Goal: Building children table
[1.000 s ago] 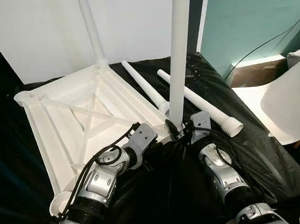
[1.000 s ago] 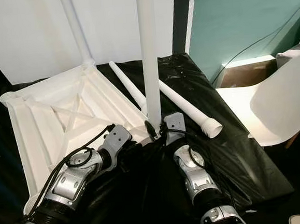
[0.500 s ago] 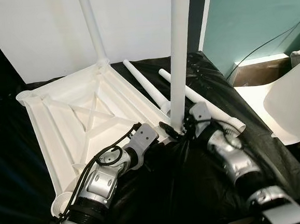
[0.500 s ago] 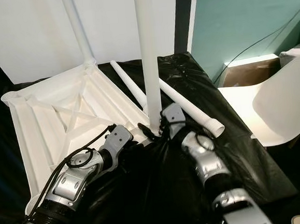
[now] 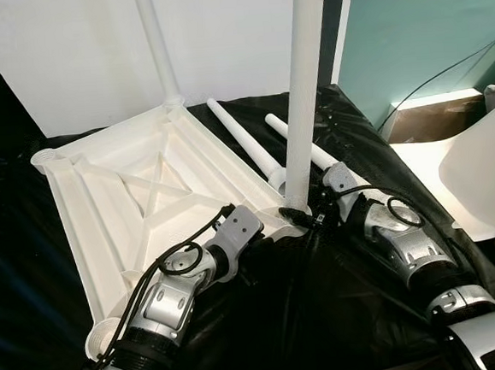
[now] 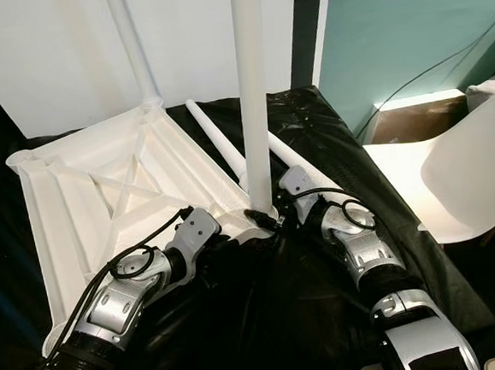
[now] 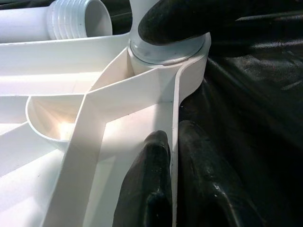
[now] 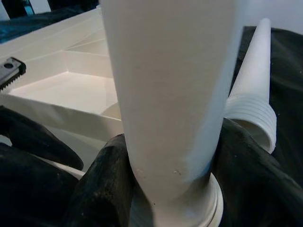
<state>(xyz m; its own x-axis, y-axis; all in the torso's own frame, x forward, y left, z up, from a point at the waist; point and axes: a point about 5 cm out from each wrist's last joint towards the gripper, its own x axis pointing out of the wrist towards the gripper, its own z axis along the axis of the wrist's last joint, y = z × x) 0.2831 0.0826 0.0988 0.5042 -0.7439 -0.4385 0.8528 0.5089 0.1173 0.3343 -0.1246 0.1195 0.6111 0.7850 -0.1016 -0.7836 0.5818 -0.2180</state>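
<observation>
Tabletop [image 5: 137,194] inverted; far leg [image 5: 158,46] seated; right gripper [image 8: 165,189] clamped on near leg [image 5: 301,86] at its socket; left gripper [image 7: 173,184] pinching tabletop rim; two loose legs [image 5: 244,142] remain.

- We see the upturned tabletop [image 5: 145,193] lying on the sheet [image 5: 326,316] before us, to the left.
- One leg [image 5: 158,46] stands in its far corner, another upright leg [image 5: 300,95] in its near right corner.
- Two loose legs [image 5: 246,146] lie just right of it.
- A chair [image 5: 478,167] stands far right.
</observation>
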